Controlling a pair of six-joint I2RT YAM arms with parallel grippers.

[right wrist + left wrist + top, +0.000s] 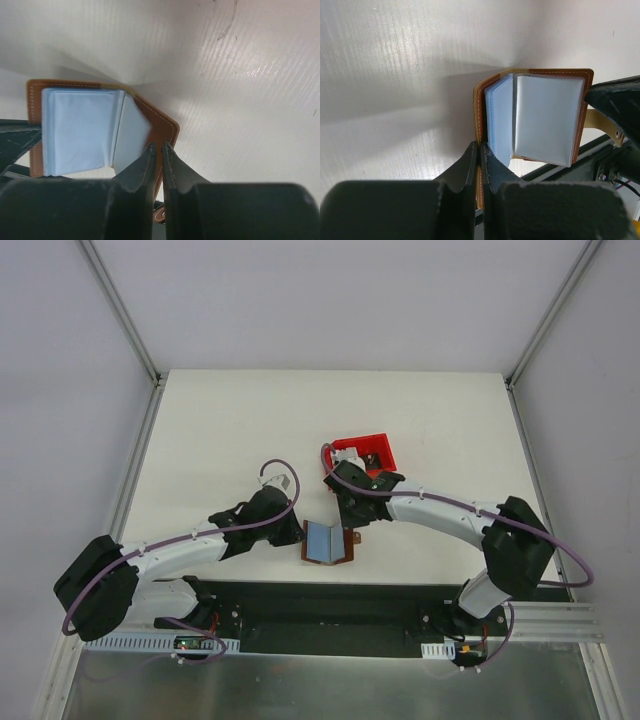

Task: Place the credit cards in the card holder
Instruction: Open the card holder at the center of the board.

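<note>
The brown card holder [327, 543] is held open near the table's front edge, its pale blue-grey inner leaves facing up. My left gripper [300, 534] is shut on its left cover; the left wrist view shows the fingers [470, 160] pinching the brown edge [479, 112]. My right gripper [352, 531] is shut on its right cover [162, 122], the fingertips [148, 156] closed over the stitched edge. No loose credit card can be told apart; I cannot tell whether the pale leaves [547, 117] are sleeves or cards.
A red plastic bin [380, 446] stands just behind the right wrist, partly hidden by it. The black base plate [320, 605] and a metal rail run along the table's near edge, right below the holder. White walls with metal posts enclose the table.
</note>
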